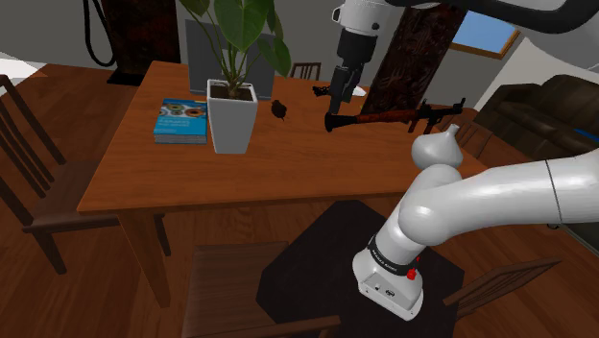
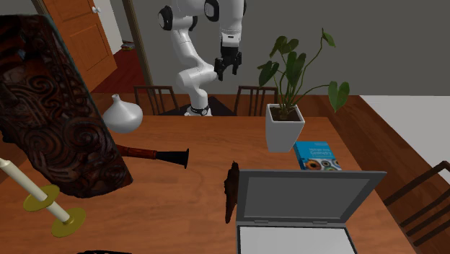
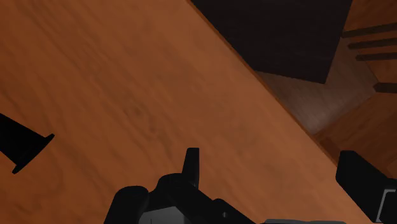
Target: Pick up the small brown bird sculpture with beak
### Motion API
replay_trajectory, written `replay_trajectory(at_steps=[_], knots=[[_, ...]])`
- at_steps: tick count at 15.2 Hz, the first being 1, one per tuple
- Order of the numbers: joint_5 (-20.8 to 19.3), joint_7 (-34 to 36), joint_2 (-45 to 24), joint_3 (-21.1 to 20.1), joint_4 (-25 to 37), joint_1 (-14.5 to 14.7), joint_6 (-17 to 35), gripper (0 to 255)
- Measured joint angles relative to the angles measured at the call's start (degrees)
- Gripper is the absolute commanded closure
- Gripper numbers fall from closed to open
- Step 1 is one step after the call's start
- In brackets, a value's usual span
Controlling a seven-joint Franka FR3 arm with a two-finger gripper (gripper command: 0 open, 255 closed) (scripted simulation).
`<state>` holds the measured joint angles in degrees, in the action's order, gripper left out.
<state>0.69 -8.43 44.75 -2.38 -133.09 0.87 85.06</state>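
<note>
You have a broad wooden worktop (image 1: 192, 173) before you. The white arm (image 1: 499, 192) rises from its black stand (image 1: 317, 259) at 5 o'clock in the shoulder view and reaches toward 11 o'clock.

In the second exterior view a large dark carved sculpture (image 2: 50, 108) stands at 9 o'clock. An open grey laptop (image 2: 306, 198) sits at 5 o'clock with its screen's front to that camera.

A leafy plant in a white pot (image 1: 232, 115) stands on the worktop. A teal book (image 1: 182, 121) lies just beside the pot at its 9 o'clock in the shoulder view. A long brown-and-black launcher (image 1: 394, 116) lies on the worktop, and a white vase (image 2: 122, 115) stands near it.

The tool (image 1: 334, 98) hangs above the worktop, to the side of the launcher's flared black end. In the wrist view its fingers (image 3: 191, 167) stand wide apart with bare wood between them, holding nothing.

The small dark brown bird sculpture (image 1: 280, 108) rests on the worktop:
- In the shoulder view it is at 9 o'clock from the tool, near it but apart, and at 3 o'clock from the pot.
- In the second exterior view the bird sculpture (image 2: 231, 189) stands just beside the laptop screen's edge, at its 9 o'clock. The tool (image 2: 226, 71) is well apart from it, at 12 o'clock.
</note>
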Motion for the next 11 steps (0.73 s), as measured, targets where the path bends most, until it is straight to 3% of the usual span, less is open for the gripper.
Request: replay_trajectory(at_steps=[2,11], knots=[[0.0,0.2,-1.0,0.1,0.2,-0.2,0.7,0],[0.2,2.4,-18.6,3.0,6.8,-3.4,10.6,0]])
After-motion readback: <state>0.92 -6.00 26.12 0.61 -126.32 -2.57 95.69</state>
